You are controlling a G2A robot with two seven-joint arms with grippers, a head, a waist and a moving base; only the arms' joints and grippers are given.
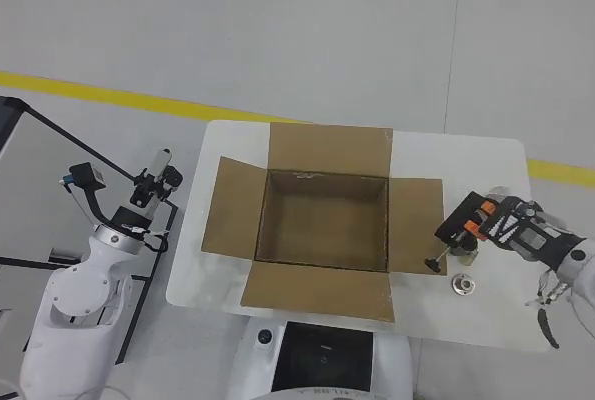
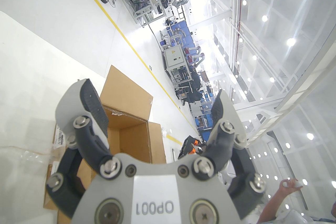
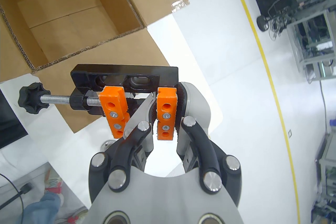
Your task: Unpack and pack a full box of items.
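Beside the right flap of the brown cardboard box (image 1: 327,150), the right claw (image 3: 166,104) was held above the white surface (image 1: 477,160), closed on an orange block of a black screw clamp (image 3: 123,76). Off the surface's left edge, the left claw (image 2: 155,99) was raised, spread wide, nothing gripped. The box's bare floor was exposed.
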